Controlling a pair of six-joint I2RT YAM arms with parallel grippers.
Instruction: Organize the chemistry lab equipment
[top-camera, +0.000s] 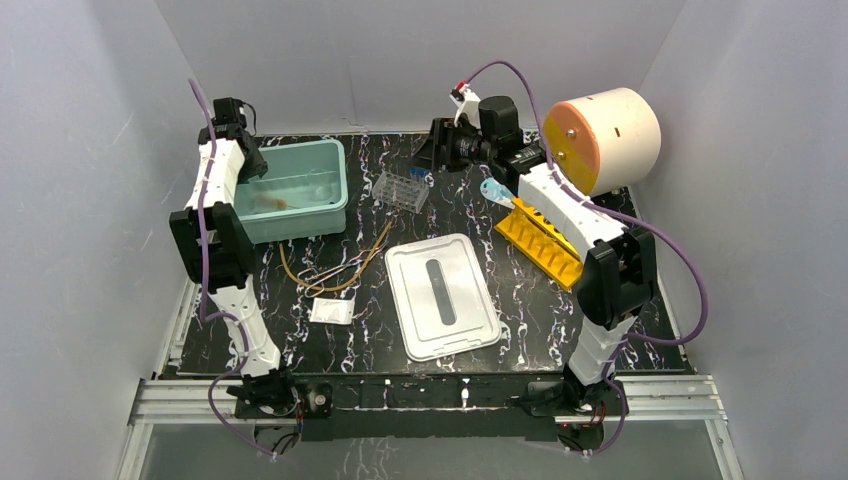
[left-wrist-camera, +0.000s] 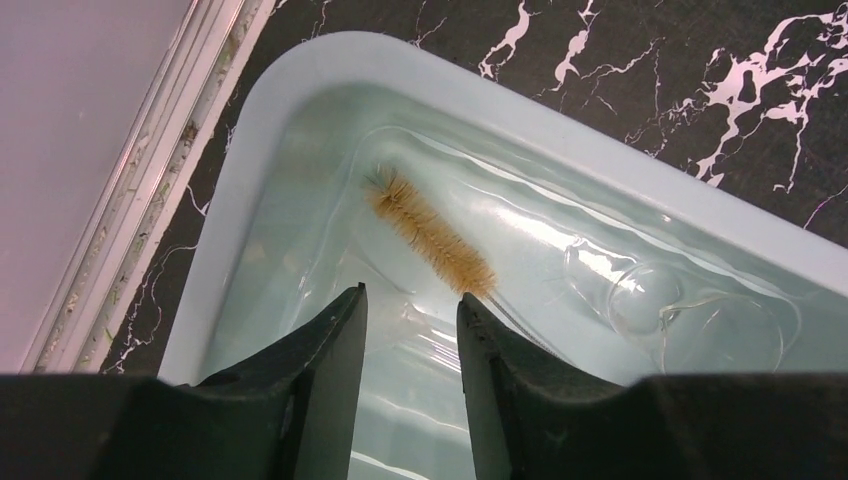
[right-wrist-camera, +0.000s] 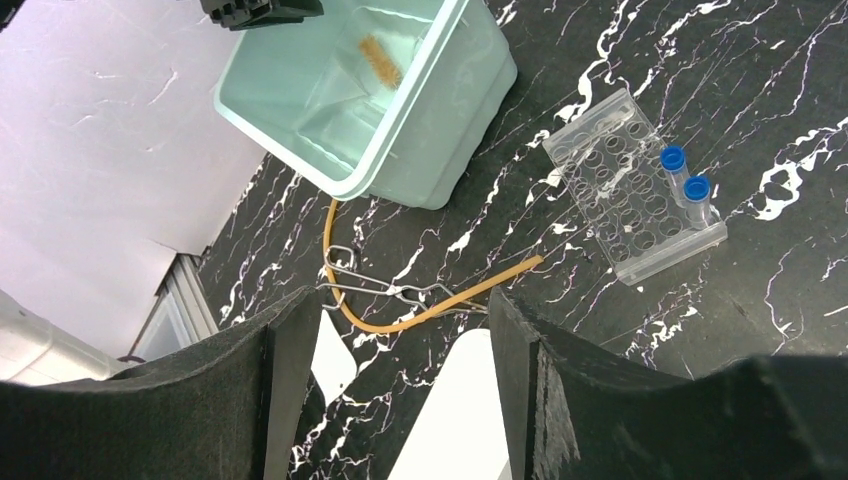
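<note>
- Left gripper (left-wrist-camera: 410, 295) hovers over a pale teal plastic bin (left-wrist-camera: 300, 85), its two black fingers parted with nothing between them.
- Inside that bin I see a tan-bristled wire tube brush (left-wrist-camera: 430, 232) lying on the floor just past the fingertips. Clear glass pieces (left-wrist-camera: 660, 305) lie to its right.
- Right gripper (right-wrist-camera: 402, 300) hangs above the black marbled table (right-wrist-camera: 760, 80), jaws spread wide and empty.
- Below it, a clear plastic tube rack (right-wrist-camera: 610, 190) holds two blue-capped clear tubes (right-wrist-camera: 685, 190) upright at one end.
- Tan rubber tubing (right-wrist-camera: 515, 272) curves across the table beside the bin, with thin metal wire tongs (right-wrist-camera: 385, 292) lying over it.
- Overhead, a small white packet (top-camera: 331, 311) lies near a flat white rectangular lid (top-camera: 442, 295), and a yellow tube rack (top-camera: 540, 242) sits by the right arm.
</note>
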